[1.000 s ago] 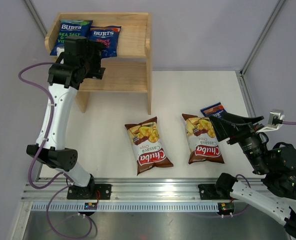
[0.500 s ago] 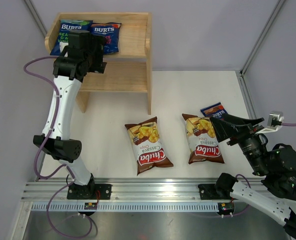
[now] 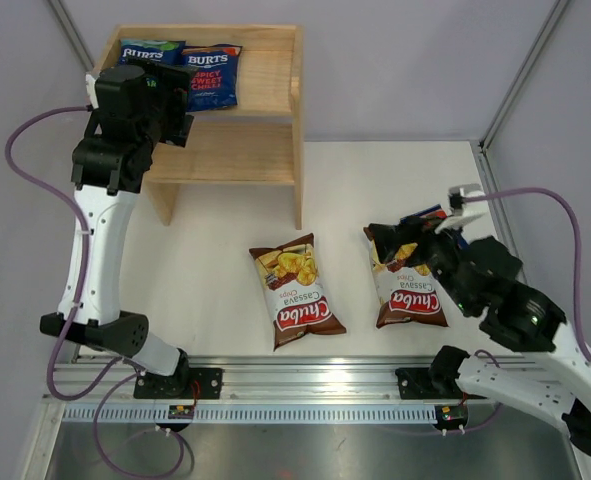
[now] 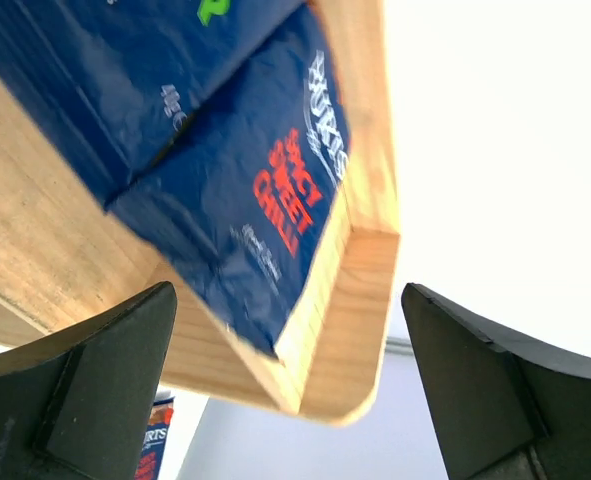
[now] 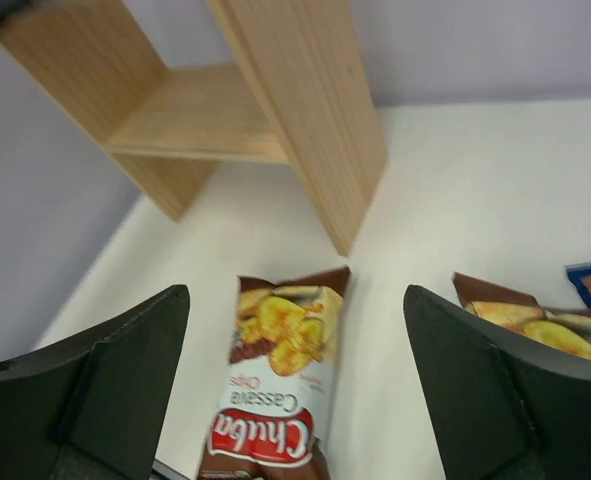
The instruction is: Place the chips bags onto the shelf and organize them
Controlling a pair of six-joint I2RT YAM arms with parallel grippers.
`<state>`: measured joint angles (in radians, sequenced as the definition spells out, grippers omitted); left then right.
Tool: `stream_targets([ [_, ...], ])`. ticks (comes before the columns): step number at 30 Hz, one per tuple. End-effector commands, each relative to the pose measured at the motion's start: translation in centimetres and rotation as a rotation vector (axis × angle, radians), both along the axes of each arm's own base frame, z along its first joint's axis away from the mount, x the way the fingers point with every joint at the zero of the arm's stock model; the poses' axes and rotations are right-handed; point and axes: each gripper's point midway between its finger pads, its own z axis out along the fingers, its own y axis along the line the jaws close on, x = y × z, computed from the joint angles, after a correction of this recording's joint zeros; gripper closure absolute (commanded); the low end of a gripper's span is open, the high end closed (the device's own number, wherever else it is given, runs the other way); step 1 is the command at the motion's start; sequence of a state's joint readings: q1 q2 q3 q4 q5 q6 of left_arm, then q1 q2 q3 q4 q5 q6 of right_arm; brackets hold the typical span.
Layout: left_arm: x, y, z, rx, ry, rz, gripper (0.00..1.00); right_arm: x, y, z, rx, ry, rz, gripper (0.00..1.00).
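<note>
Two blue Burts chips bags lie side by side on the top tier of the wooden shelf (image 3: 260, 110): one with green text (image 3: 147, 50), one with a red label (image 3: 213, 76). My left gripper (image 3: 178, 98) hangs open and empty over the shelf's front left. In the left wrist view it (image 4: 290, 400) looks at the red-label bag (image 4: 265, 200) against the raised rim (image 4: 360, 300). Two Chuba bags (image 3: 295, 292) (image 3: 407, 285) lie on the table. My right gripper (image 3: 400, 240) is open above the right one. A third blue bag (image 3: 430, 213) is mostly hidden behind it.
The shelf's lower tier (image 5: 200, 120) and side panel (image 5: 305, 110) show in the right wrist view, with the left Chuba bag (image 5: 280, 390) below the open fingers. Grey walls close in the table on the left, back and right. A metal rail (image 3: 305, 385) runs along the near edge.
The left arm has risen from the red-label bag, which still lies on the top tier. The right arm has swung forward over the right Chuba bag.
</note>
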<state>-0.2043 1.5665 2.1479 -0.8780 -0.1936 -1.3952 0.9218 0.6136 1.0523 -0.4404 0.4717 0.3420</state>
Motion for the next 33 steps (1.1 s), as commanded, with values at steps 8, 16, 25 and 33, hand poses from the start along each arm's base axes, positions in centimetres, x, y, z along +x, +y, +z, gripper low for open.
stream_targets([
  [8,-13.1,0.2,-0.1,0.349,-0.262,-0.241,0.01,8.2,-1.2,-6.3,-0.177,0.343,-0.073,0.01],
  [16,-24.0,-1.1,-9.9,0.711,-0.343,-0.597,0.01,14.4,-8.2,-8.3,-0.124,0.496,-0.278,0.01],
  [25,-27.7,-3.1,-20.0,0.788,-0.391,-0.840,0.01,18.3,-17.8,-14.3,-0.079,0.687,-0.502,0.04],
  [33,-27.8,-2.7,-20.7,0.810,-0.389,-0.827,0.01,22.0,-23.0,-24.0,-0.157,0.917,-0.491,0.07],
])
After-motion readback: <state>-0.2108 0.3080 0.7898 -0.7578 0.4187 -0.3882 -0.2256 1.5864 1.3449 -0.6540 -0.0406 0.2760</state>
